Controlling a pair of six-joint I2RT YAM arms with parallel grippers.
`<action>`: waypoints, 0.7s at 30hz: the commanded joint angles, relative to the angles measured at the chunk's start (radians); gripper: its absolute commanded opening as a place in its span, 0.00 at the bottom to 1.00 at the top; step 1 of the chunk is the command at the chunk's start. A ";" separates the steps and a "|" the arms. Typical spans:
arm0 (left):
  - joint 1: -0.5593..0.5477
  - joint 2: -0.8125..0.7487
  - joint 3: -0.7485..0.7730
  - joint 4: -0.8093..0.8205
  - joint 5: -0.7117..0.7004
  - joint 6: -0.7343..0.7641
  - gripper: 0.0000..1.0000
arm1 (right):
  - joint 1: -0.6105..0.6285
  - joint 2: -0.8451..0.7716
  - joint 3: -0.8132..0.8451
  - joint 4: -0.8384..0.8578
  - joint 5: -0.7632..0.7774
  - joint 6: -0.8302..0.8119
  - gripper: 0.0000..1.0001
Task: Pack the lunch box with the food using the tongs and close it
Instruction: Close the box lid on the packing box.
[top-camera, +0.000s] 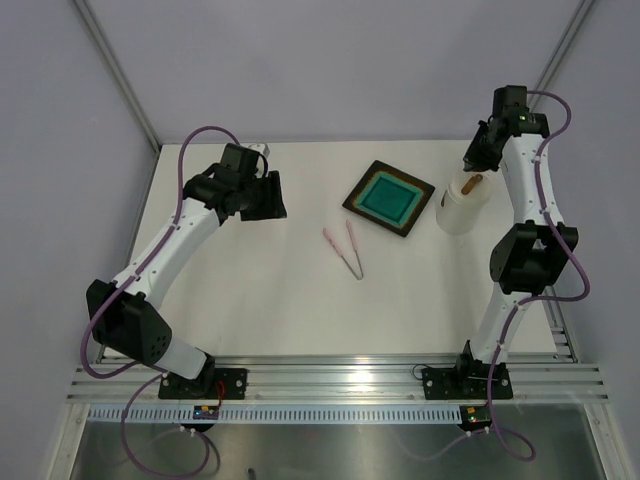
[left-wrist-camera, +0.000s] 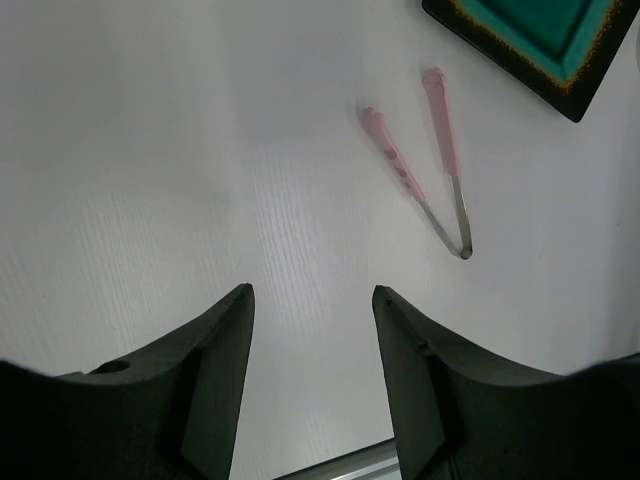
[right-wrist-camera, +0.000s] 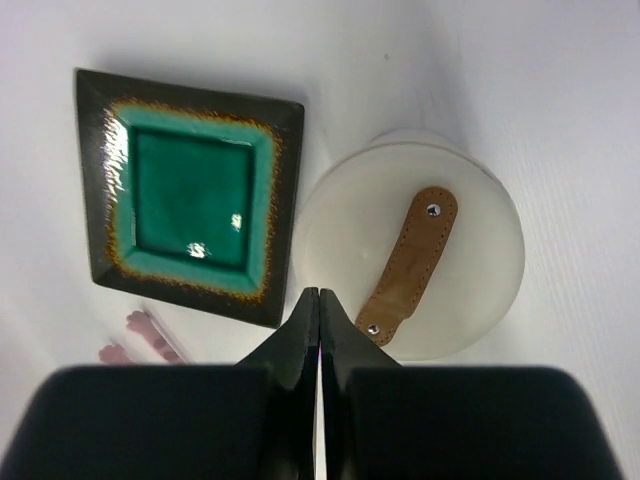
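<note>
No legible text, label, brand, number or sign appears in any view. The small board (top-camera: 207, 410) at the left arm's base and the matching board (top-camera: 470, 414) at the right arm's base show coloured spots. These are too small to read as characters.
</note>
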 joint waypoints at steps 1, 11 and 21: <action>0.002 -0.023 -0.010 0.038 0.022 0.008 0.54 | 0.001 -0.109 0.147 -0.036 0.009 0.005 0.00; 0.002 -0.035 -0.021 0.038 0.013 0.017 0.54 | 0.001 0.003 0.330 -0.112 0.047 0.001 0.00; 0.002 -0.043 -0.041 0.043 0.008 0.017 0.54 | 0.003 0.117 0.040 -0.030 0.047 0.003 0.00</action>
